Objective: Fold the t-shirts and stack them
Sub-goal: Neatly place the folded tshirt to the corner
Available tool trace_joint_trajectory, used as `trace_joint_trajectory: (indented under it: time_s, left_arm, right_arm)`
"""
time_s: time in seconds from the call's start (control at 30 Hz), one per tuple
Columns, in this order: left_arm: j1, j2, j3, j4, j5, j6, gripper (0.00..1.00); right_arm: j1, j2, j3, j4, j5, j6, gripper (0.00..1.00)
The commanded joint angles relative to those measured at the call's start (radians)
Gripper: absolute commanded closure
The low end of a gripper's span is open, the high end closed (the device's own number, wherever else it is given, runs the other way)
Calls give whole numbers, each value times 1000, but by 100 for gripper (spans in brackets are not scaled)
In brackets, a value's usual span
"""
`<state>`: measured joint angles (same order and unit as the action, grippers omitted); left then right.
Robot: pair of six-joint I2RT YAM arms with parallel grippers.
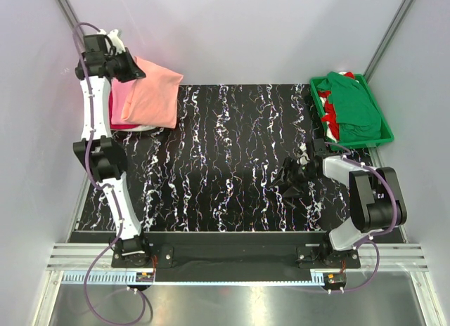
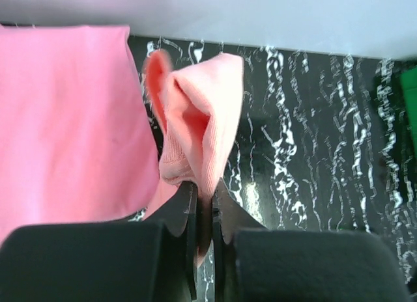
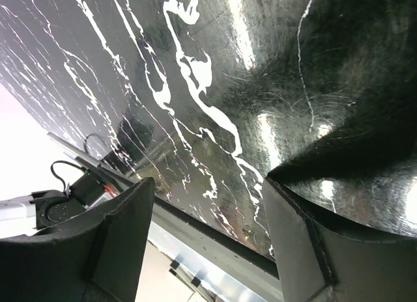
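Observation:
My left gripper (image 1: pixel 135 67) is raised at the far left corner and shut on the edge of the folded salmon-peach t-shirt (image 1: pixel 153 93), which hangs down over the stack. In the left wrist view the jaws (image 2: pixel 204 191) pinch a fold of that shirt (image 2: pixel 199 126). A bright pink t-shirt (image 1: pixel 121 101) lies beneath it, seen large in the left wrist view (image 2: pixel 65 120), with a white shirt edge (image 1: pixel 140 130) under it. My right gripper (image 1: pixel 294 177) is open and empty low over the table at the right; its fingers (image 3: pixel 124 230) are wide apart.
A green plastic tray (image 1: pixel 385 133) at the far right holds a dark green t-shirt (image 1: pixel 358 108) and a red one (image 1: pixel 328 109). The black marbled tabletop (image 1: pixel 225 157) runs between the stack and the tray. Grey walls close in on three sides.

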<state>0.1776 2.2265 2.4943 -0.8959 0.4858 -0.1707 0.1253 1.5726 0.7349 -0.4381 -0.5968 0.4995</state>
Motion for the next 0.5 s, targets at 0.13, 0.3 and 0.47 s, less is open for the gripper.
trace_joint_trajectory:
  time_s: [0.13, 0.3, 0.47]
  left_arm:
    - [62, -21, 71, 150, 169, -33, 100]
    - [100, 7, 94, 170, 218, -50, 100]
    - [152, 45, 120, 196, 252, -65, 100]
  right_arm:
    - [2, 63, 9, 10, 32, -16, 26]
    - [2, 93, 14, 9, 31, -16, 26]
    - [2, 125, 17, 13, 25, -15, 26]
